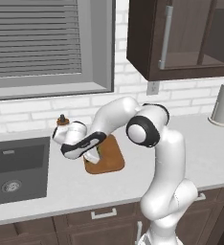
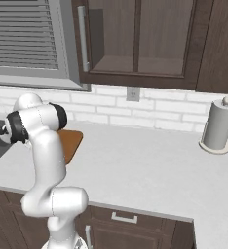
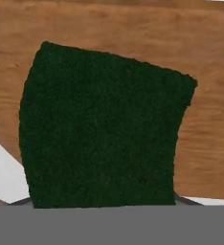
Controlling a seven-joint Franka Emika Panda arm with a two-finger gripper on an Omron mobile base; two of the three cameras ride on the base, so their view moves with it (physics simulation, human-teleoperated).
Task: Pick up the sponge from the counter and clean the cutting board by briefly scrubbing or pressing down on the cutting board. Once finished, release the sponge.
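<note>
The brown wooden cutting board (image 1: 112, 160) lies on the light speckled counter (image 1: 200, 158) just right of the sink. My gripper (image 1: 94, 157) reaches down onto the board's left part. A sliver of the dark green sponge (image 1: 99, 149) shows between the fingers. In the hand view the sponge (image 3: 104, 139) sits very close and hides the fingertips, with the cutting board (image 3: 109, 28) right behind it and a bit of counter (image 3: 1, 177) at lower left. From the right base view the arm covers most of the cutting board (image 2: 72, 143).
A dark grey sink (image 1: 18, 167) is sunk into the counter left of the board. A small brown-topped bottle (image 1: 62, 119) stands behind the hand by the wall. A paper towel roll (image 2: 217, 125) stands at the far right. Wall cabinets (image 1: 181, 38) hang overhead.
</note>
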